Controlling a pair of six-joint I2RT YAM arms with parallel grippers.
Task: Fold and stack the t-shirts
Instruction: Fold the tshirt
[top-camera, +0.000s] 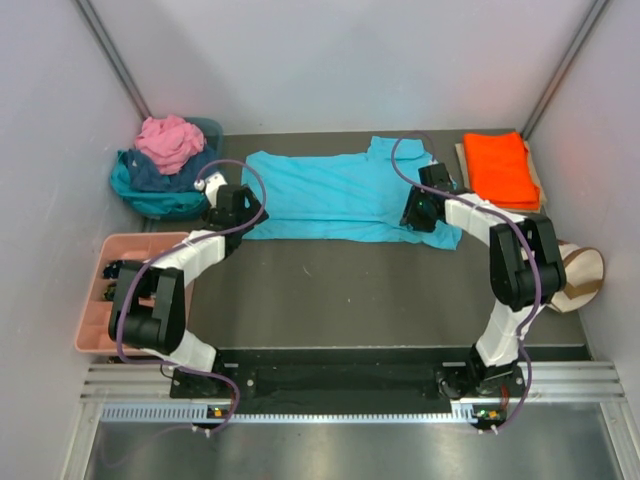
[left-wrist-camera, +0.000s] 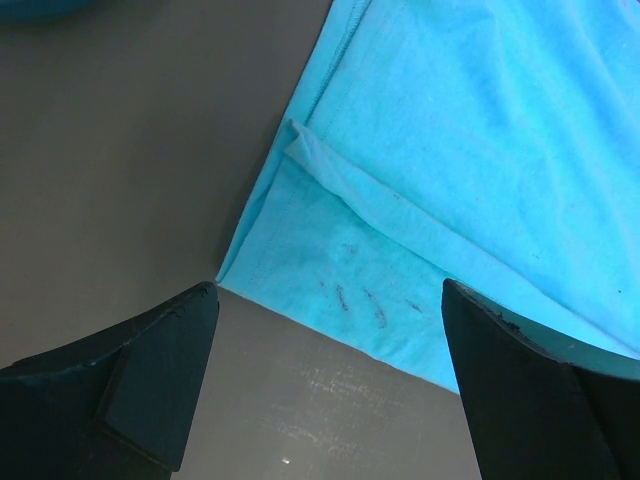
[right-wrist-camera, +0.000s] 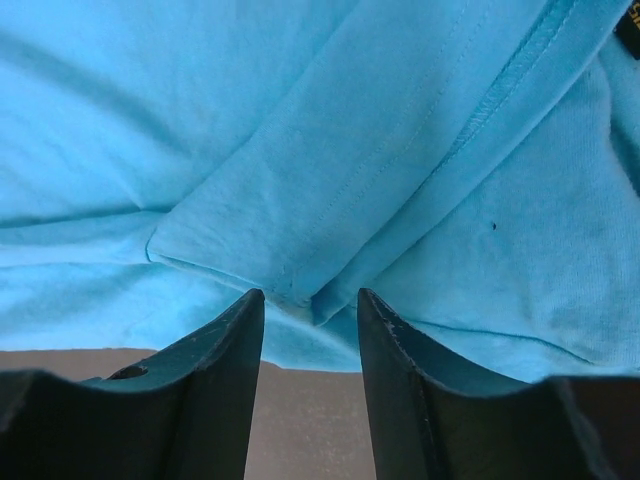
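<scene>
Grey table (top-camera: 330, 290); turquoise t-shirt (top-camera: 330, 195) lies flat along its far side; left fingers (left-wrist-camera: 150, 390) spread wide at the near-left hem corner; right fingers (right-wrist-camera: 215, 390) part-open, empty, facing a folded edge; mid-fold, I judge; next: pinch that edge with the right fingers.

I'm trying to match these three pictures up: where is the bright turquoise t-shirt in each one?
Top external: turquoise t-shirt spread flat across the far middle of the table.
Left wrist: one hemmed corner fills the upper right.
Right wrist: folded layers fill nearly the whole picture.
Shared landmark: the shirt's near edge against the grey table.
</scene>
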